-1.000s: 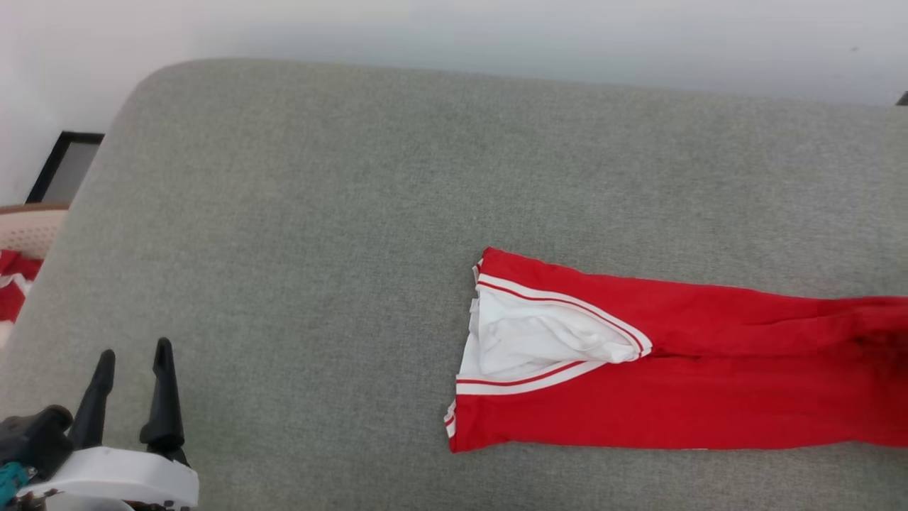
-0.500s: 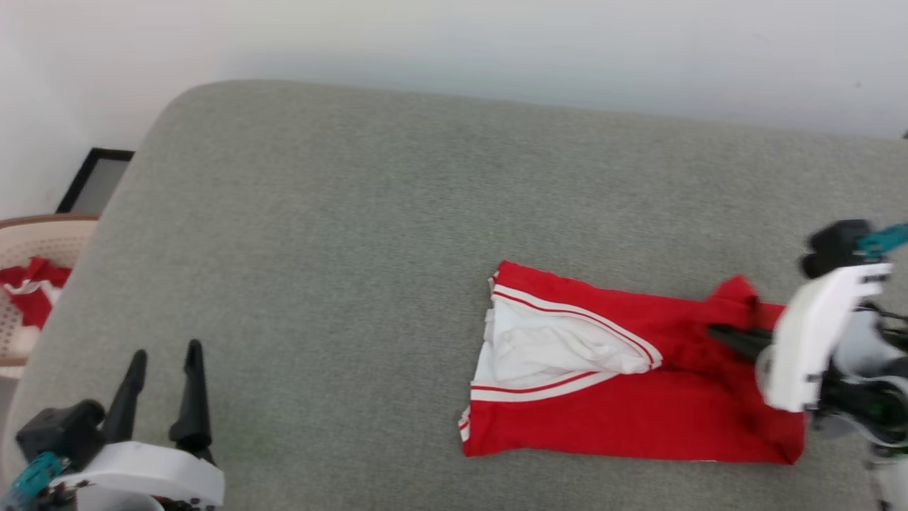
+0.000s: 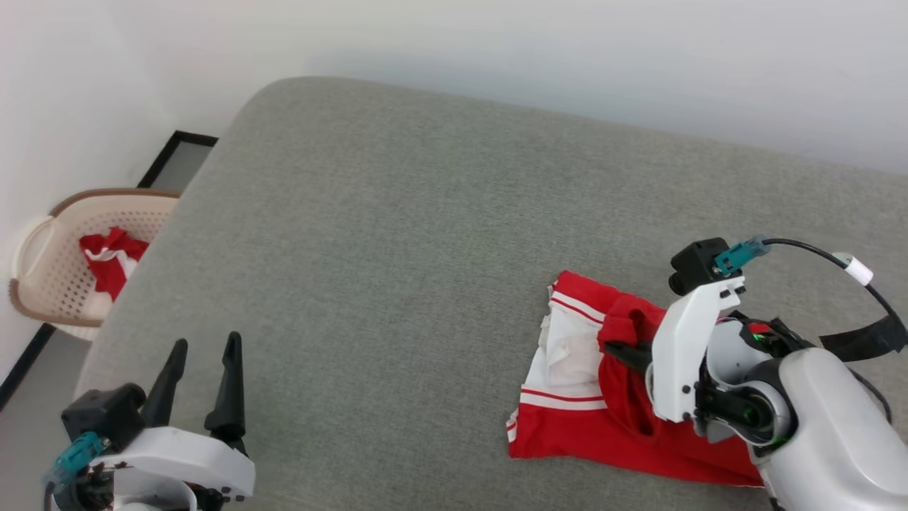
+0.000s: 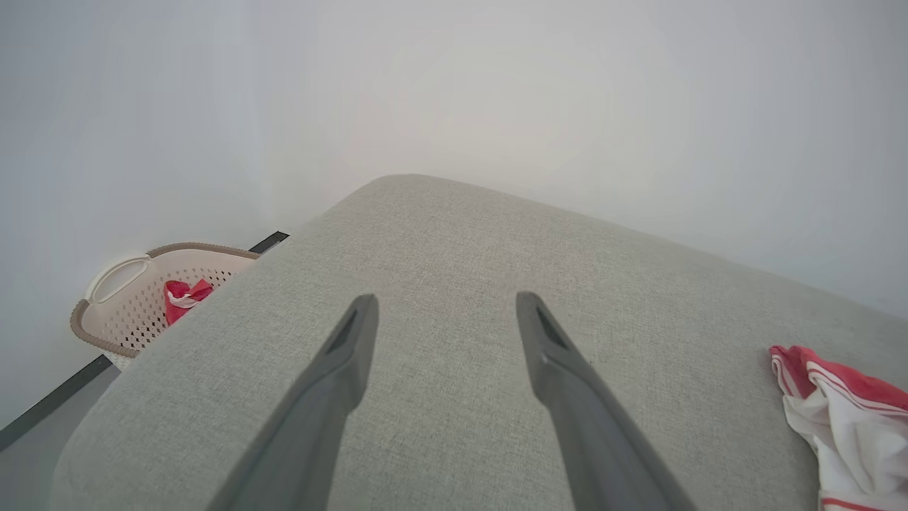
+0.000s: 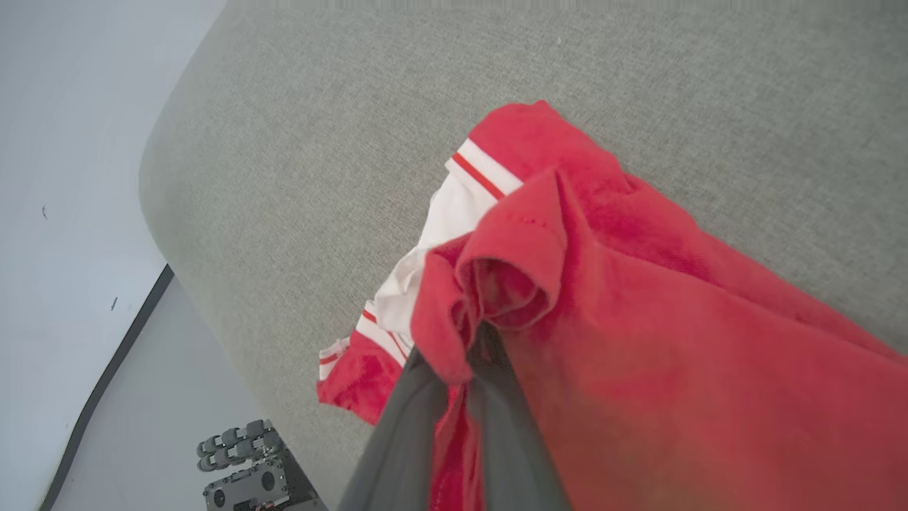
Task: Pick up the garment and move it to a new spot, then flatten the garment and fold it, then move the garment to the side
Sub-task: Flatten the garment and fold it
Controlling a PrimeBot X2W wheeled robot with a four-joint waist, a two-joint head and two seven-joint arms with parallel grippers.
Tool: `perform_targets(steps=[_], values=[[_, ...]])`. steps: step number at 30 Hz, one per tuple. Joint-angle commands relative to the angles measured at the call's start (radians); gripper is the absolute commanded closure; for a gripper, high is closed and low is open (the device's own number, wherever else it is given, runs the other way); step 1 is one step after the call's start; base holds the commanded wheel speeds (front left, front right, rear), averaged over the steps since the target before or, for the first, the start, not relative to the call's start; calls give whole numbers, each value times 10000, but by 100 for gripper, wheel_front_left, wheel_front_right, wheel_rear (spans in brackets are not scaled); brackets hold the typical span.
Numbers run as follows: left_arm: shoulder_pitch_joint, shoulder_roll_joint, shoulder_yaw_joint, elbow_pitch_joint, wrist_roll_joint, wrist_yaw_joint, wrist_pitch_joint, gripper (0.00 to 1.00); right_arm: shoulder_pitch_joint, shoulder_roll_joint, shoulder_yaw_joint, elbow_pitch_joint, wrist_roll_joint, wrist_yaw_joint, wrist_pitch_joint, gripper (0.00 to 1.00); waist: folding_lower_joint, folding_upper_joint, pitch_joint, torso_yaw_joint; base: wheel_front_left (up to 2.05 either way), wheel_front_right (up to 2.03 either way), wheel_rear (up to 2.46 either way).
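Grey cushion (image 3: 397, 234), garment (image 3: 567, 433) lengthwise left-right, trim leftward; right gripper (image 3: 611, 349) tight on it, left gripper (image 3: 206, 344) agape.

The right gripper (image 3: 611, 348) now reaches in, pinching a red fold, and the garment (image 3: 567, 436) lies doubled over — far shorter than a second ago.

- Garment (image 3: 567, 426) is lying on the cushion's (image 3: 397, 248) right side, right tool (image 3: 621, 351) gripping it.
- Left tool (image 3: 206, 341) is hovering over the cushion's near-left corner.
- Basket (image 3: 35, 284) is standing left of the cushion, cloth (image 3: 110, 259) inside.
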Motion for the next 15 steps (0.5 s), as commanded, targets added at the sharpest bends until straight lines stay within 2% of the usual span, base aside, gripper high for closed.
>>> perform_targets(steps=[1,2,3,4,5,15], values=[[-112,-19,-7,60,-28,-59,-57,0,-135,109,81,263,13,-17,-261,100,0,0,-58,140,0,0,0],[-121,-37,-9,87,-44,-75,-65,0,-242,135,146,446,-79,-17,-467,95,0,0,-67,154,0,0,0],[-125,-42,-7,119,-49,-93,-66,0,-351,139,286,573,-113,-17,-620,65,0,0,-75,164,0,0,0],[-129,-44,-1,144,-53,-101,-76,0,-407,182,355,717,-65,-17,-746,4,0,0,-83,163,0,0,0],[-125,-42,5,169,-62,-84,-88,0,-469,210,400,862,13,-17,-847,0,0,0,-94,150,0,0,0],[128,116,249,188,-95,-21,-173,0,-888,-482,822,636,758,-17,-1586,0,0,0,-268,-578,0,0,0]])
